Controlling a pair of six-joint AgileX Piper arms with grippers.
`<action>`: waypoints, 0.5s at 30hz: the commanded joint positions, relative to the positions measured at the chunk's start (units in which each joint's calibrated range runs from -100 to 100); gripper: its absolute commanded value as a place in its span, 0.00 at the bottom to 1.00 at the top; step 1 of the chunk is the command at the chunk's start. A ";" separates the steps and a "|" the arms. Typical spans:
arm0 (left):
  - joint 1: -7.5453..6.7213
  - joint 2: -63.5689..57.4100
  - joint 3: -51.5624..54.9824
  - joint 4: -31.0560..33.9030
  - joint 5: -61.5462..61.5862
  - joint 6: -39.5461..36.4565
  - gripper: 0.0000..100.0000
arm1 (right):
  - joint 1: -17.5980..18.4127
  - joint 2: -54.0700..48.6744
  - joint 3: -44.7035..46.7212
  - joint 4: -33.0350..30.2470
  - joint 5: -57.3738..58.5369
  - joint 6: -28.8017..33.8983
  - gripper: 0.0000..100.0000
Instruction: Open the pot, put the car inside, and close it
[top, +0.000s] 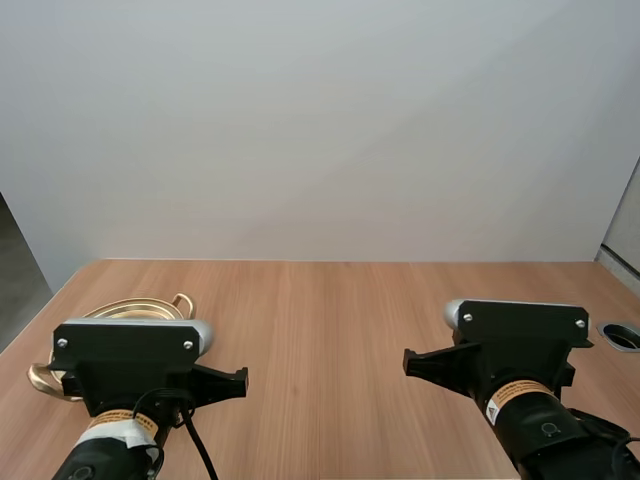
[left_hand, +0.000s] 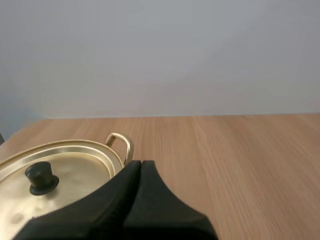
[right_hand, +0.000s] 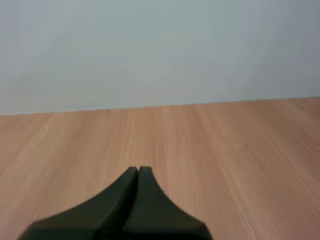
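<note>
A gold pot (top: 135, 308) stands at the table's left, mostly hidden behind my left arm in the high view. Its lid (left_hand: 75, 170) is on, with a black knob (left_hand: 41, 176) at the centre and a side handle (left_hand: 120, 144) showing. My left gripper (left_hand: 140, 164) is shut on nothing, its fingers together as one dark wedge just beside the pot's rim. My right gripper (right_hand: 138, 170) is also shut on nothing, held over bare wood on the right side of the table.
The wooden table (top: 330, 320) runs back to a plain white wall. A round cable hole (top: 622, 336) sits near the table's right edge.
</note>
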 joint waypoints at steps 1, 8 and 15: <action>0.02 0.00 0.00 -0.03 0.49 -0.09 0.00 | -0.92 -1.04 0.00 0.30 0.27 -0.37 0.00; 0.02 0.00 0.00 -0.03 -0.42 0.06 0.00 | -0.92 -9.34 0.00 0.09 13.40 -5.34 0.00; 0.02 0.00 0.00 -0.03 -0.42 0.06 0.00 | 0.17 -13.05 0.00 3.38 23.94 -8.22 0.00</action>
